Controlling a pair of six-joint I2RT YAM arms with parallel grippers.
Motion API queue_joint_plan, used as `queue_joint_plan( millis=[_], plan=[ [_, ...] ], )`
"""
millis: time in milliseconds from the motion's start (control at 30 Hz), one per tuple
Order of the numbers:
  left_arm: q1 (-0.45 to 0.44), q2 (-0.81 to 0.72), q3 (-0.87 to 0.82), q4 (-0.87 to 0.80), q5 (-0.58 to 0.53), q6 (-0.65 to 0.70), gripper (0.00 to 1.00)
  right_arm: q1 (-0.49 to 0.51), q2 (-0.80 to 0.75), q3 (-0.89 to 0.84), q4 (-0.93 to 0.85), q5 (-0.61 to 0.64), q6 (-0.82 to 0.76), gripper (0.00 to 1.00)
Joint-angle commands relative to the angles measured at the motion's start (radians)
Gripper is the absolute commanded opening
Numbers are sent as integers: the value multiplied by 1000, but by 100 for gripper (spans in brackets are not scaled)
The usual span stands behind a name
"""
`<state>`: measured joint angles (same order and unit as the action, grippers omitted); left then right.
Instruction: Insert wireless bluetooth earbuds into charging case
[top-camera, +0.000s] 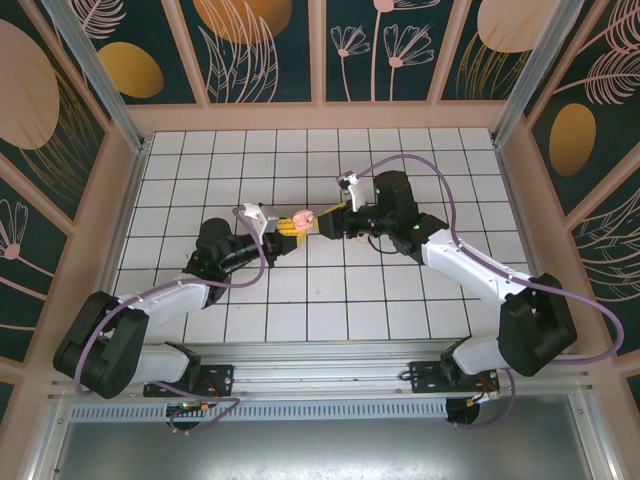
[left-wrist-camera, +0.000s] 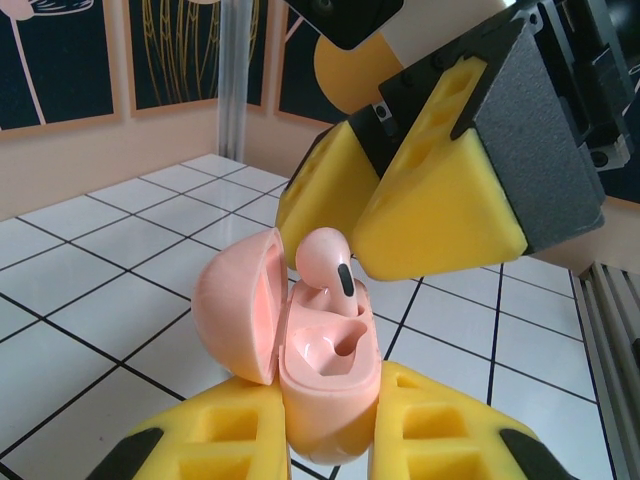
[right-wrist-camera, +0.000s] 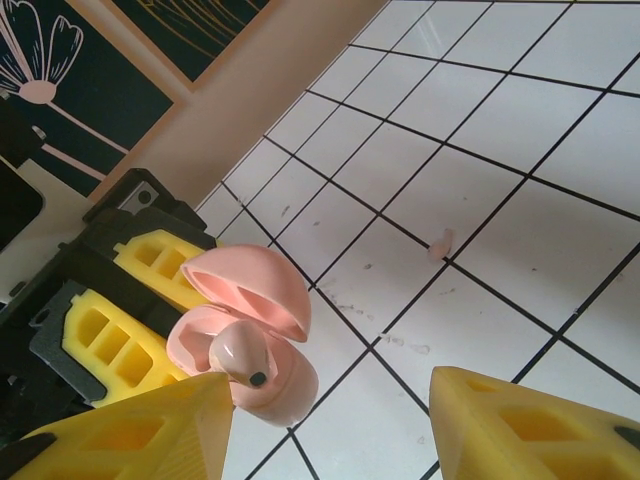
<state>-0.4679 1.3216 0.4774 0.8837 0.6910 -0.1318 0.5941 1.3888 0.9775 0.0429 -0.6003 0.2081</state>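
Note:
My left gripper (top-camera: 283, 228) is shut on the pink charging case (left-wrist-camera: 330, 400), holding it above the tiles with its lid (left-wrist-camera: 235, 300) swung open to the left. One pale-pink earbud (left-wrist-camera: 328, 262) stands in the case's far slot, its head sticking up. The near slot (left-wrist-camera: 345, 345) is hollow. My right gripper (right-wrist-camera: 330, 400) is open right beside the case (right-wrist-camera: 285, 385), its yellow fingers (left-wrist-camera: 440, 210) hanging over the earbud (right-wrist-camera: 235, 355) with nothing between them. A second tiny pink piece (right-wrist-camera: 440, 242), apparently the other earbud, lies on a tile line.
The white tiled floor (top-camera: 400, 160) spreads around both arms. Wooden walls (top-camera: 320, 117) with dark flower panels border it at the back and sides. A metal rail (top-camera: 320, 365) runs along the near edge by the arm bases.

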Motion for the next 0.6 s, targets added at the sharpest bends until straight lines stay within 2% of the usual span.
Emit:
queue_joint_plan(
  millis=[0, 567],
  plan=[
    [-5, -16, 24, 9, 9, 15, 16, -14, -43, 41, 9, -14, -14, 56],
    [-5, -22, 31, 4, 10, 21, 16, -12, 39, 70, -17, -43, -24, 55]
  ],
)
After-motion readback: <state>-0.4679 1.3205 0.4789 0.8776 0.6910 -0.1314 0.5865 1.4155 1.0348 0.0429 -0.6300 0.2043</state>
